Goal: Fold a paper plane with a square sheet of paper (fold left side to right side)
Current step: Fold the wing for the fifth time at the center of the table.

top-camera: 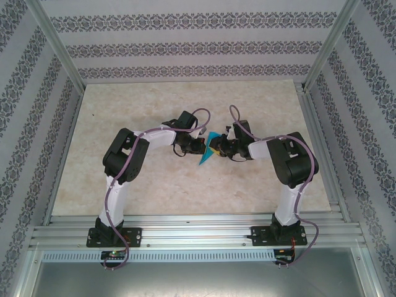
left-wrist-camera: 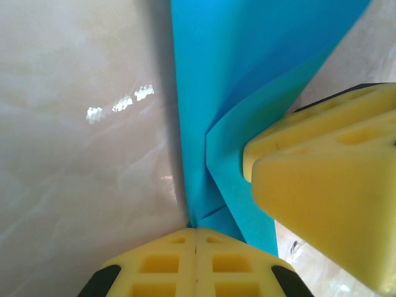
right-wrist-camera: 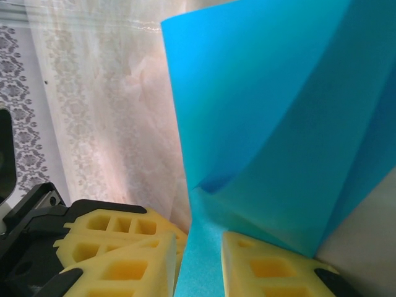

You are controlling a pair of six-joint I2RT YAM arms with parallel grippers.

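The left gripper [left-wrist-camera: 195, 247] pinched the paper [top-camera: 207, 154] tightly, with the right gripper part open around it, holding it upright between them, likely to press its crease.

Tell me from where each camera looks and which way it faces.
Top external: above and behind both arms, looking down at the table; arms and bases show.
Left wrist: on the left arm, looking along the left gripper, shut on the paper.
Right wrist: on the right arm, looking along the right gripper, part open around the paper.
Shared: the paper.

marbled table [top-camera: 185, 189], patterned walls [top-camera: 185, 49] — metal frame [top-camera: 198, 224]
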